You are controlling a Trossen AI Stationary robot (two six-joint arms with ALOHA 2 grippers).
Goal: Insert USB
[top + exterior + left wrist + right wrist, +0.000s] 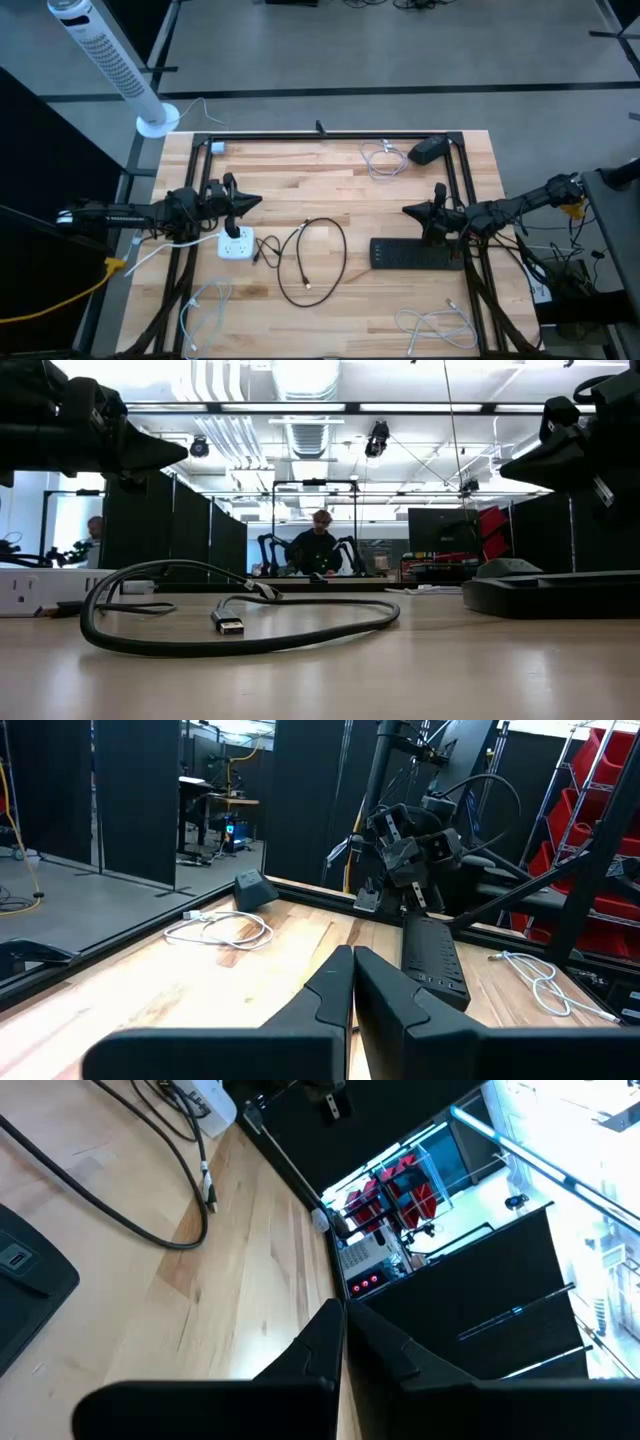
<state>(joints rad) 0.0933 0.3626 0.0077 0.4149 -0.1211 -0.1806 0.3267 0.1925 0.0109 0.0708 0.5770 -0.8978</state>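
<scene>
A black USB cable (pixel 320 262) lies in a loose loop on the middle of the wooden table, its metal plug (pixel 228 625) resting flat on the wood. A white power strip (pixel 236 243) sits just left of the loop. A black hub-like block (pixel 416 253) lies to the right. My left gripper (pixel 256 202) hovers above the table near the white strip, shut and empty. My right gripper (pixel 410 210) hangs above the black block's far side, also shut and empty.
White cables lie at the far edge (pixel 383 158), the near left (pixel 205 305) and the near right (pixel 435 325). A black adapter (pixel 428 150) sits at the far right corner. A black frame (pixel 320 134) rims the table. A person sits in the room beyond (pixel 318 548).
</scene>
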